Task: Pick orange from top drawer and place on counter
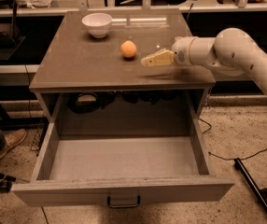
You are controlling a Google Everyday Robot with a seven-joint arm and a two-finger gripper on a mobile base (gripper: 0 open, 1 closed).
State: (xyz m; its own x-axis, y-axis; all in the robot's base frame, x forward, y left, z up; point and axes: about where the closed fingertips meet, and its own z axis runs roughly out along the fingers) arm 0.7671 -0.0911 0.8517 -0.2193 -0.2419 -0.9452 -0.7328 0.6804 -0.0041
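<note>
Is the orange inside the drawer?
No, the orange sits on the counter, left of the gripper, not in the open drawer.

White arm [238, 48] of smooth bulbous links, small dark dots along the forearm shell, short cylindrical wrist, pale yellow tapered end effector [153, 59] over the desk's [77, 64] right half

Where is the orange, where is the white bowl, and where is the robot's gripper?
orange [128, 49]: camera view, middle of its skin, on the counter [77, 64].
white bowl [97, 28]: camera view, its outer wall.
gripper [147, 60]: camera view, its tip, over the counter beside the orange.
</note>
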